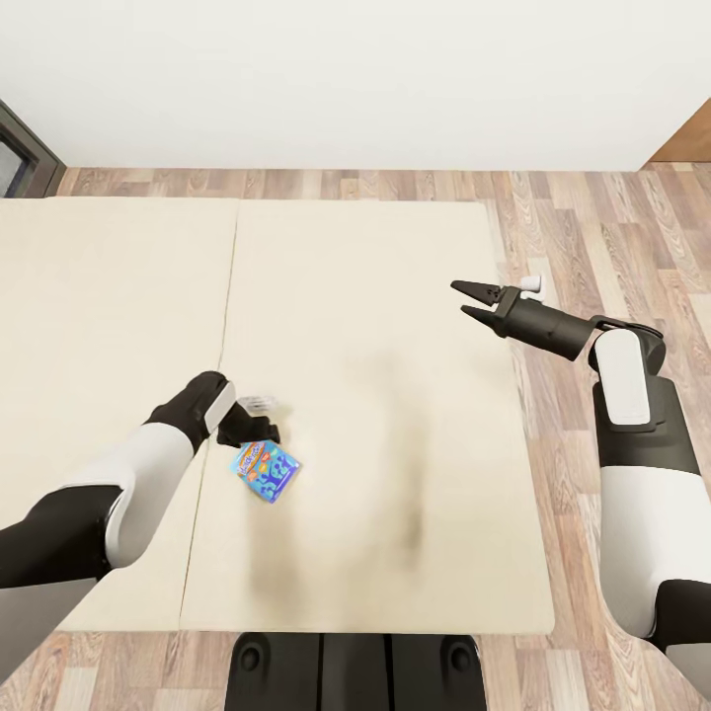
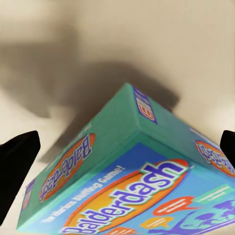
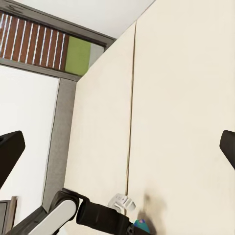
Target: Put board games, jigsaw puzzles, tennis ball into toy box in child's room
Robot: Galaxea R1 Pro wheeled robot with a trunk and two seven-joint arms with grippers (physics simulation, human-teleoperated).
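Board game (image 1: pixel 266 470): small blue "Balderdash" box, near middle of bed (image 1: pixel 375 296), beside mattress seam.
Left gripper (image 1: pixel 255 427): over box's far edge; fingers spread around it, grasp unclear.
Right gripper (image 1: pixel 472 300): jaws parted, empty, above bed's right edge.

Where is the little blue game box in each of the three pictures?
Head view: the small blue board game lies on the bed, lower left of centre, right by the left end effector.
Left wrist view: it is close up, lower middle.
Right wrist view: just a blue corner at the bottom edge.
Shared landmark: the mattress seam.
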